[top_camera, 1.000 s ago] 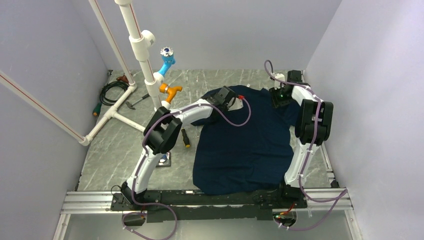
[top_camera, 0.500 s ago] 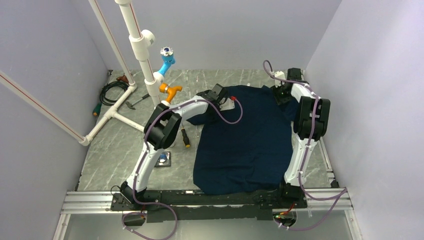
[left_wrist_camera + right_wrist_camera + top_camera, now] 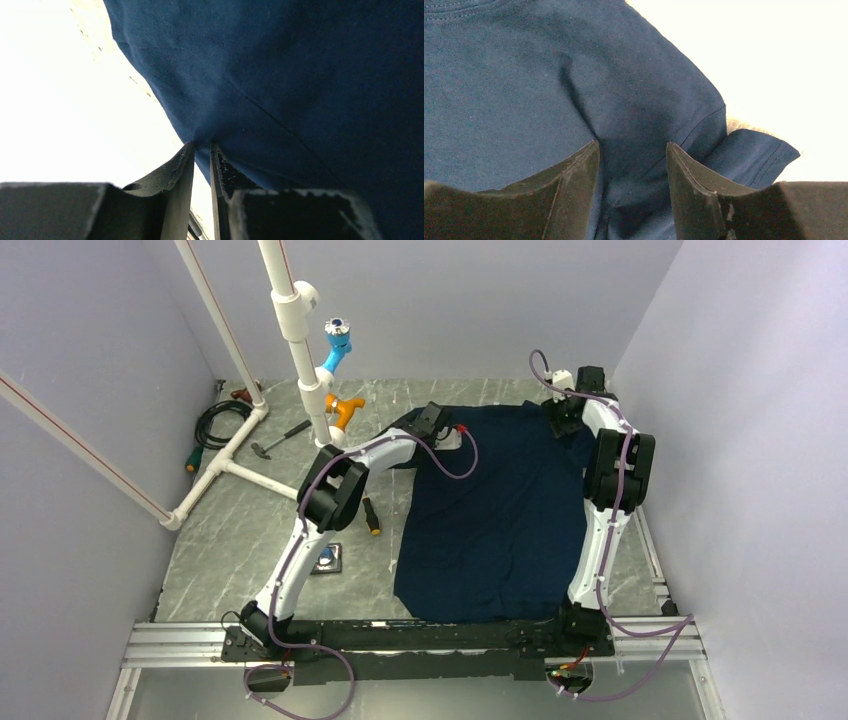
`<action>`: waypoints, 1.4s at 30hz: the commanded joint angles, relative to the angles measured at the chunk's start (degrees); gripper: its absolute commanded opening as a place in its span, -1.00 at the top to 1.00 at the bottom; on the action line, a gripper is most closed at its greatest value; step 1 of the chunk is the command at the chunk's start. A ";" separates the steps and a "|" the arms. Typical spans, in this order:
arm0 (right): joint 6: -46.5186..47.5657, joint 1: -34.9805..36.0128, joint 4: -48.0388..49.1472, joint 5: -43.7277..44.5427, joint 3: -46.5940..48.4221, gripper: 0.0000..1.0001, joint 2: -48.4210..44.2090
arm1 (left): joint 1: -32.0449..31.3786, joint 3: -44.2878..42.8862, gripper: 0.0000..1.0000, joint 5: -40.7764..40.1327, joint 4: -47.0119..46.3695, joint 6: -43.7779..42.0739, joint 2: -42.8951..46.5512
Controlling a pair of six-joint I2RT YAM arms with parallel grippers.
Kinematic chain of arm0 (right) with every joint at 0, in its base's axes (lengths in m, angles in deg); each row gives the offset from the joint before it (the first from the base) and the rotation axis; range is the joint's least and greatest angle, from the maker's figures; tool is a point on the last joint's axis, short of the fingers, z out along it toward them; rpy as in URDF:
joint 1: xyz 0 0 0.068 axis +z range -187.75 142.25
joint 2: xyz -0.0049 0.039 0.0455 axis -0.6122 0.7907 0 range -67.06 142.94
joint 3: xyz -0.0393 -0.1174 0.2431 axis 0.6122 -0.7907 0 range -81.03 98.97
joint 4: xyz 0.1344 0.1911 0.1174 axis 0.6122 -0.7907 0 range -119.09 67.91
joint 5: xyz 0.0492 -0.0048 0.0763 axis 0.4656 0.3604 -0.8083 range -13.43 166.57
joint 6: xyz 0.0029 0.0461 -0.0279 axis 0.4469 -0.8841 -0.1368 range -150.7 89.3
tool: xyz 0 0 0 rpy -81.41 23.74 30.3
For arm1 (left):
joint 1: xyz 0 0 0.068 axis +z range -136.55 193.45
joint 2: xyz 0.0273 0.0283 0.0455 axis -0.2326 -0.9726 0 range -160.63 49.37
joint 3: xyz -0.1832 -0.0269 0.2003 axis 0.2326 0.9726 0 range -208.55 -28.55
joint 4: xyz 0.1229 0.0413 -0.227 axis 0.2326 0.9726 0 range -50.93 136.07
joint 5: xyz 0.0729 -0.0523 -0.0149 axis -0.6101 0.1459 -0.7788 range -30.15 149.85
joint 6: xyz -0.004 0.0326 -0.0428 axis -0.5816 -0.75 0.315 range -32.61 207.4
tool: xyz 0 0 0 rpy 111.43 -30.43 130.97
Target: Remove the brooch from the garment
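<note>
Two robot arms work a T-shirt on a grey marbled surface (image 3: 240, 530). At far left a white PVC pipe frame (image 3: 300, 350) stands with a coiled black cable (image 3: 213, 425) and a hammer (image 3: 278, 437) at its foot. Its upright carries a light-blue fitting (image 3: 336, 348) and an orange fitting (image 3: 344, 410). Beside the left arm lie a screwdriver (image 3: 371, 517) and a small dark square piece (image 3: 327, 559) with a pale bluish round centre. It is too small to tell whether that is the brooch, and no brooch can be made out on the cloth in any view.

The left gripper (image 3: 202, 146) is clenched on a pucker at the edge of the garment (image 3: 500, 510), at its far left sleeve. The garment, a navy short-sleeved T-shirt, lies spread flat between the arms with its collar end away from their bases. At the far right sleeve the right gripper (image 3: 633, 145) stands released, its jaws apart astride a soft crease near the hem.

The cloth looks light and limp and is likely to bunch and slide when pulled. A brooch would be small, stiff and light. It is probably best taken by its rim while the other gripper pins the fabric just beside it.
</note>
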 commanded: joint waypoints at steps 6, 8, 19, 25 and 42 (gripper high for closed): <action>-0.56 -0.28 1.25 2.47 3.34 -0.33 4.60 | 2.89 0.63 0.52 -7.71 -4.82 -3.15 -3.72; -0.51 -0.28 0.99 2.36 4.33 -0.39 4.40 | 2.92 0.42 0.52 -7.99 -4.95 -2.81 -2.97; -3.29 -0.19 -2.94 -10.54 1.07 -0.75 -10.39 | -0.81 6.79 0.05 1.49 -3.73 5.40 12.45; -3.91 -0.36 -6.03 -15.67 -2.08 -0.82 -18.61 | -4.18 8.53 -0.17 5.33 -1.12 9.38 18.32; -7.90 2.39 -12.56 -29.40 -27.82 -0.99 -51.82 | -12.67 19.65 -0.91 35.98 17.13 25.27 45.70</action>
